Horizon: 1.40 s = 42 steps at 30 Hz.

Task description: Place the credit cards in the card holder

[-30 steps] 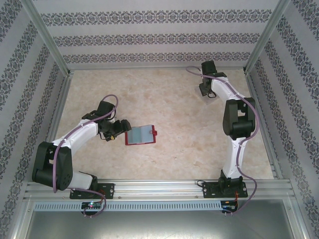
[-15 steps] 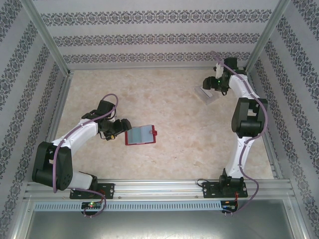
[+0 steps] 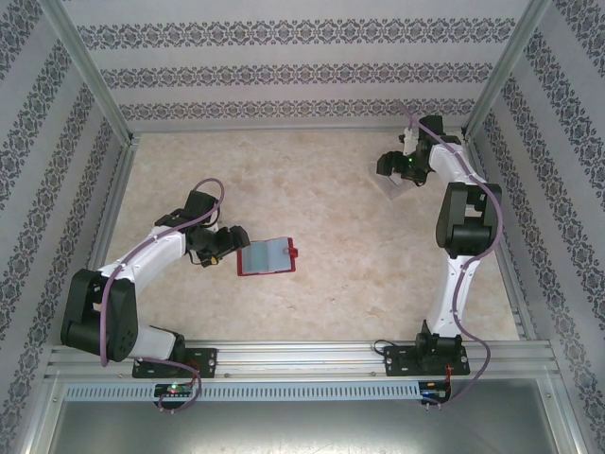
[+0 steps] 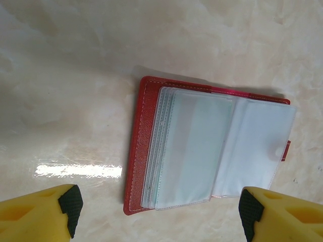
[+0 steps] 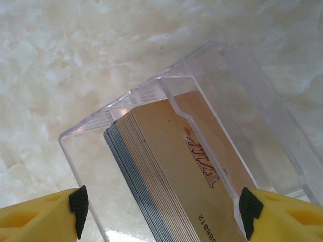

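Right fingers spread above clear plastic card holder

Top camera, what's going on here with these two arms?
The right gripper hangs open at the far right of the table, over a clear plastic box holding a stack of cards. The left gripper hangs open over a red wallet lying open on the table, its clear sleeves showing. Neither gripper holds anything.
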Available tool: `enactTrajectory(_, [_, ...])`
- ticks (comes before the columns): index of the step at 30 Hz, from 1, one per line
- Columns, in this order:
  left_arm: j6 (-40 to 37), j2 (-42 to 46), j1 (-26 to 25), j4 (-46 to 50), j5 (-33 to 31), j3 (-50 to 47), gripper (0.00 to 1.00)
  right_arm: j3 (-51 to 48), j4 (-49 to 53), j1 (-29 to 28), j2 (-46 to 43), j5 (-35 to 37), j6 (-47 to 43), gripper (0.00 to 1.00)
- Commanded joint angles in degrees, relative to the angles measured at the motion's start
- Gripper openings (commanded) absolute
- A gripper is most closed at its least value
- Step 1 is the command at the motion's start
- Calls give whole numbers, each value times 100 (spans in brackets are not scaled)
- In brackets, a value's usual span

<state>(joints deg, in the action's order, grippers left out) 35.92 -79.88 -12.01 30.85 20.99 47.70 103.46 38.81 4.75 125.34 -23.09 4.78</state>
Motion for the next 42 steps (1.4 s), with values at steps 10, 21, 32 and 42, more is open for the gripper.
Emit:
enactTrajectory(10, [-96, 265, -17, -123, 131, -214, 83, -966, -620, -268, -438, -1060, 989, 81])
enactTrajectory(21, [-86, 291, -20, -173, 145, -263, 83, -1831, -1330, -450, -1354, -1264, 1880, 81])
enactTrajectory(32, [-90, 196, -20, -269, 223, -280, 83, -1404, -381, -1314, -1622, 1976, 920, 80])
enactTrajectory(42, [-85, 256, -17, -177, 155, -229, 83, -650, 38, -1394, -951, 2780, 154, 82])
